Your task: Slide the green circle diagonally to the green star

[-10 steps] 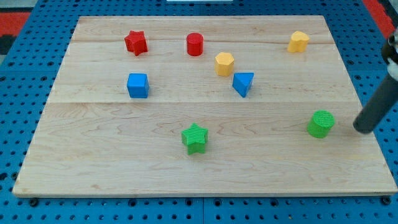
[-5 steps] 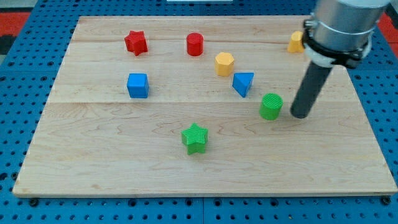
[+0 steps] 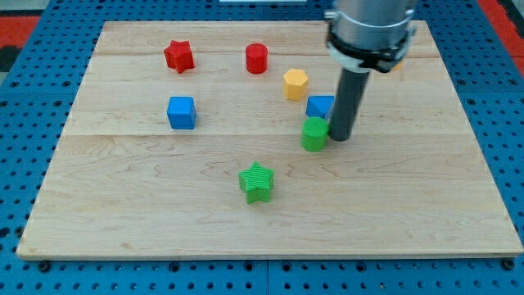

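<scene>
Blue pegboard frames the pale wooden table (image 3: 164, 213), where the blocks lie scattered. No claw shows; the arm ends in a dark rod, and my tip (image 3: 340, 138) touches the right side of the green circle (image 3: 314, 133). A blue triangle (image 3: 320, 106) sits just above that circle, partly hidden by the rod. Well apart, toward the view's lower left, lies the green star (image 3: 257, 182). Farther up sit a yellow hexagon (image 3: 295, 83), red cylinder (image 3: 257, 58), red star (image 3: 178, 56) and blue cube (image 3: 181, 112).

A straight, dark grey rod ends in my tip (image 3: 341, 138); above it sits a wider grey cylinder ringed by a black collar
</scene>
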